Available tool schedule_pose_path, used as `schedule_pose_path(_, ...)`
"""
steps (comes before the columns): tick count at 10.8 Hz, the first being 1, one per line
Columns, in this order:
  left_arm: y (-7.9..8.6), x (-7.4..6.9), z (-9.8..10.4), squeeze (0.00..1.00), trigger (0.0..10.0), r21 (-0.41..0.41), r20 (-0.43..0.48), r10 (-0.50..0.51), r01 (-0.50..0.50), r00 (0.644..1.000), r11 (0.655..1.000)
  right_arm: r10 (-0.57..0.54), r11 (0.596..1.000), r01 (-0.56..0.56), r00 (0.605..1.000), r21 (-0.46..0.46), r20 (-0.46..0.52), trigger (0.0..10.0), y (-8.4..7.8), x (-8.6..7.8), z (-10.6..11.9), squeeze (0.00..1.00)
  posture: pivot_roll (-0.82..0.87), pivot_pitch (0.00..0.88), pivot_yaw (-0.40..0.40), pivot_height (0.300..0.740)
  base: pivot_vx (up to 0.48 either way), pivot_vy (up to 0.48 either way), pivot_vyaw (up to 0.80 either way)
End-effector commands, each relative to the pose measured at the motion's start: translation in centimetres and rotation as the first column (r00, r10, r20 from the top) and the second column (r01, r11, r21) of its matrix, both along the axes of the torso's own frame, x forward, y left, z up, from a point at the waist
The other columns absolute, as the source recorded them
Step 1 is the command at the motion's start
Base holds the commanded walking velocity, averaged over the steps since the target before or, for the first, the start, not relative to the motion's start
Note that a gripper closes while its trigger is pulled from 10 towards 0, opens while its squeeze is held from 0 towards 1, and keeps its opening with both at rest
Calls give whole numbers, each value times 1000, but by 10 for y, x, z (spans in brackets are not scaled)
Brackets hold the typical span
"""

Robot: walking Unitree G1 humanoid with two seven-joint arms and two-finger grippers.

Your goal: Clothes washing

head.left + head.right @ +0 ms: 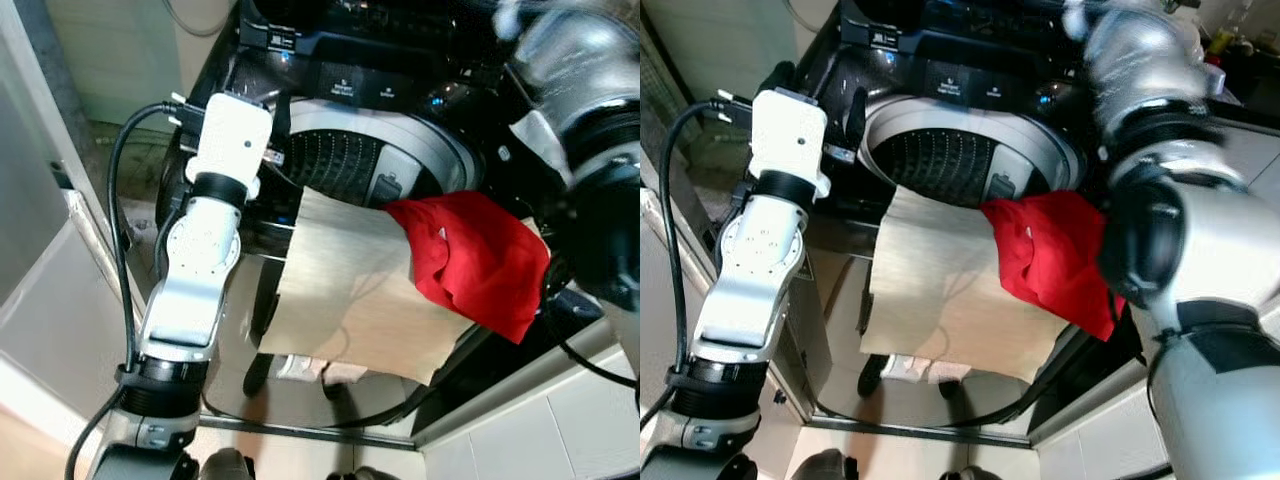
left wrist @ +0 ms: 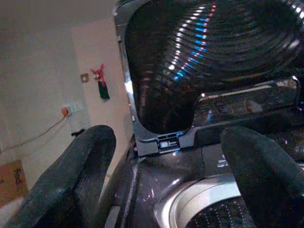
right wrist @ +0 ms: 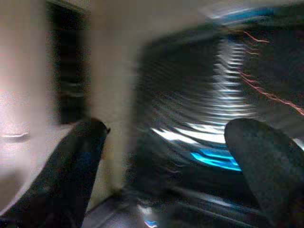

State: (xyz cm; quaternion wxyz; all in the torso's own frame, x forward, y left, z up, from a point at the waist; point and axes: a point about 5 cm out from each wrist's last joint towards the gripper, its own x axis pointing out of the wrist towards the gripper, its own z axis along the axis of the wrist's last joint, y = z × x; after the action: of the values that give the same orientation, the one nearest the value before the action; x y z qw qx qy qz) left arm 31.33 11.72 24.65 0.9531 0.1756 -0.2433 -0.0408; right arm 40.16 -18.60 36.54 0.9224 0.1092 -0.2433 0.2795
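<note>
Nearest the camera is the robot's right arm (image 1: 1180,250), a bulky silver and black mass that stands in front of the right side of the washing machine (image 1: 400,90). The machine is a top loader with its lid raised, and its drum opening (image 1: 345,160) is the landmark for everything else.

In front of the drum stands a stiff beige board, like a stool's seat. A red garment (image 1: 470,255) lies bunched on the right side of the beige board. It is outside the drum, so loading looks unfinished: as I judge it, the garment must go fully inside before the lid can close and a cycle be chosen on the panel behind the opening.

The left gripper (image 2: 166,180) hovers at the left edge of the drum opening, its fingers (image 2: 76,175) spread wide and holding nothing (the raised lid and the panel lie beyond them). The right gripper (image 3: 175,171) is also spread wide and empty in its blurred wrist view; where it sits relative to the drum I cannot tell.
</note>
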Motion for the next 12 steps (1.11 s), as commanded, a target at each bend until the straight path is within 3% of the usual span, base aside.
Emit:
schedule_pose_path(1,3,-1,-4,0,10000,-4,-20,13,-13,1000,1000,152,988,-151,988,-38,6,10000,-10,-16,-28,0,18,0,-117,740,0,0,0)
schedule_pose_path(2,4,1,-6,0,10000,-11,-36,11,-11,999,1000,155,984,-157,988,-88,-25,10000,-23,-30,-57,0,6,0,-109,740,0,0,0)
schedule_pose_path(4,4,2,-13,0,10000,14,-70,-21,22,997,1000,159,959,-174,984,-225,-85,10000,-58,-85,-106,0,-55,0,-58,740,0,0,0)
schedule_pose_path(5,7,2,-16,0,10000,15,-82,-26,27,996,1000,128,956,-152,986,-252,-107,10000,-63,-96,-117,0,-69,0,-46,740,0,0,0)
schedule_pose_path(6,16,-1,-21,0,10000,21,-103,-22,24,994,999,154,936,-186,980,-298,-126,10000,-57,-130,-133,0,-83,0,-24,740,0,0,0)
schedule_pose_path(7,18,-1,-22,0,10000,29,-107,-21,24,994,999,191,927,-233,968,-293,-162,10000,-54,-147,-136,0,-88,0,-16,740,0,0,0)
schedule_pose_path(8,19,-1,-22,0,10000,40,-108,-26,30,994,999,254,891,-336,926,-305,-280,10000,-53,-173,-150,0,-93,0,-7,740,0,0,0)
schedule_pose_path(9,18,-1,-22,0,10000,43,-109,-32,37,994,998,247,868,-375,894,-326,-373,10000,-52,-186,-170,0,-99,0,-3,740,0,0,0)
schedule_pose_path(10,16,0,-24,0,10000,44,-114,-38,43,993,998,148,883,-292,916,-367,-373,10000,-48,-172,-184,0,-99,0,-1,740,0,0,0)
schedule_pose_path(11,15,0,-26,0,10000,44,-119,-41,46,992,998,49,890,-227,910,-395,-413,10000,-43,-156,-208,0,-88,0,-2,740,0,0,0)
schedule_pose_path(12,15,0,-27,0,10000,45,-121,-39,45,992,998,7,875,-219,898,-432,-441,10000,-37,-150,-226,0,-78,0,-6,740,0,0,0)
